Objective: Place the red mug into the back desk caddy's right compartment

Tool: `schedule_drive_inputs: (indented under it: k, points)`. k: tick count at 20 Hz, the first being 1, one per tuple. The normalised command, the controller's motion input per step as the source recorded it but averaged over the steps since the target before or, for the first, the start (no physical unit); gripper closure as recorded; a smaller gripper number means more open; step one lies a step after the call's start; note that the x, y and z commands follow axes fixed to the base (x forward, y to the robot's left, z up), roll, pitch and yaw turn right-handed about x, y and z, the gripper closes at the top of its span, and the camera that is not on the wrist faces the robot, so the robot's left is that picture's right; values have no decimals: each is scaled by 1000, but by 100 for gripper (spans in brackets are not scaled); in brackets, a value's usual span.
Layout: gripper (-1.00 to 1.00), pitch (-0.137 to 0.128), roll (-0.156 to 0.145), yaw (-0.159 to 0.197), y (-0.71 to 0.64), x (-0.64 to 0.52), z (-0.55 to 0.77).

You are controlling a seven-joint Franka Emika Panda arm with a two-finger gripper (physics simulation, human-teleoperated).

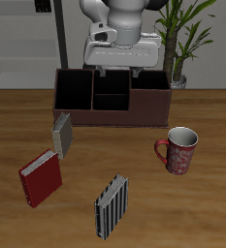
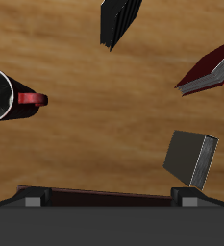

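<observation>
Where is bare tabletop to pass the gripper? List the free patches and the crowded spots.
Free: the wood between the red mug and the striped book, and the strip between mug and desk caddy. Free too: the front corner beyond the mug. Crowded: the grey book leans close before the caddy, with the red book just in front of it.

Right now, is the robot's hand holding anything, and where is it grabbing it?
Nothing. The hand hangs above the back desk caddy, while the red mug stands alone on the table, untouched.
</observation>
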Motion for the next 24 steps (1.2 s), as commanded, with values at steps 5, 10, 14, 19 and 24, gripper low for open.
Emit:
schedule_drive_inputs:
  k: [5,10,14,19,24]
  points:
    - [-100,-18,-35,-34,333,104,-2]
    - [-100,-32,-137,-71,291,63,26]
    - [-100,-38,-51,9,690,59,-76]
    - [-100,-24,5,14,538,37,-83]
    - [-100,-4,100,32,702,28,-116]
